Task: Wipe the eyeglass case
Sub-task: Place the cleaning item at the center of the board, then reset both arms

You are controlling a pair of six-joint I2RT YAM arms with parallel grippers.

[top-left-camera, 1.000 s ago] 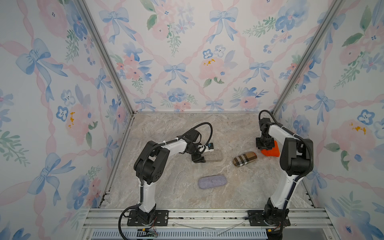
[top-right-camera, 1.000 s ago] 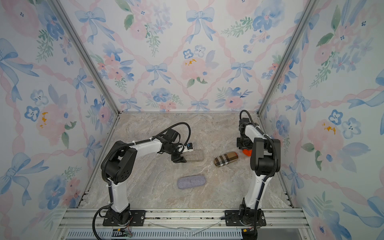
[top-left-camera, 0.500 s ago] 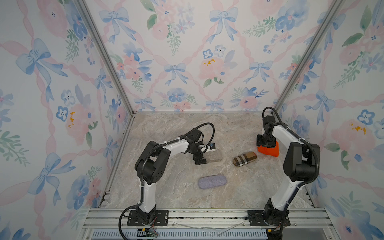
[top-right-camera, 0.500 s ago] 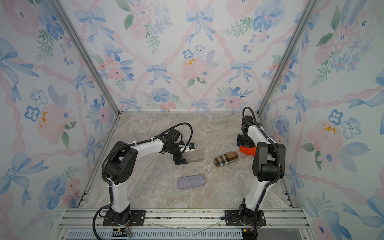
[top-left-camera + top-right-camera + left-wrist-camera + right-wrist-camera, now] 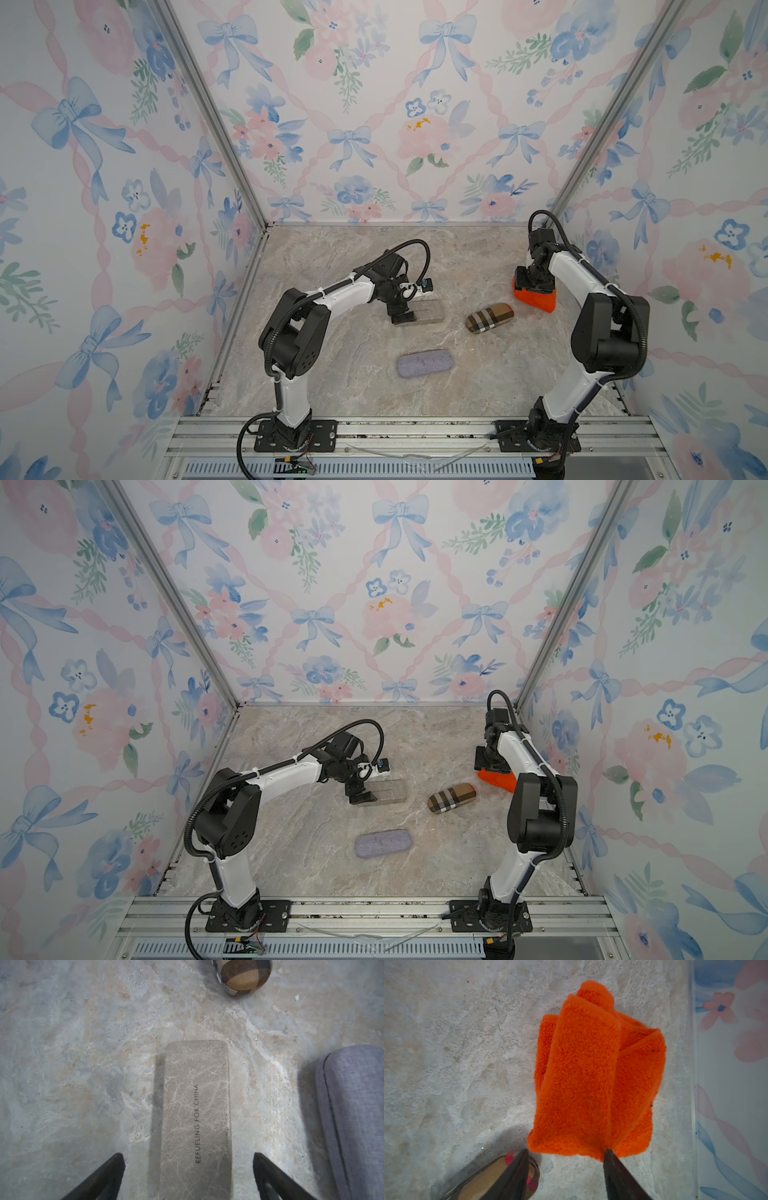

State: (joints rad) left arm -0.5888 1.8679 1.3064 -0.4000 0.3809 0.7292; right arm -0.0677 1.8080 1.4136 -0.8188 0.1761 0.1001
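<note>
Eyeglass case, a flat rounded rectangle with a cracked marble-look skin, lies on the mottled table, its long axis running straight out between the fingers of my spread left claw. My right claw gapes over the fluffy orange cloth.

High front top views sharing tabletop, wrist cameras close, downward

Robot lab booth, floral wallpaper walls, aluminium frame, marble-look tabletop, two bolted-down arms
</note>
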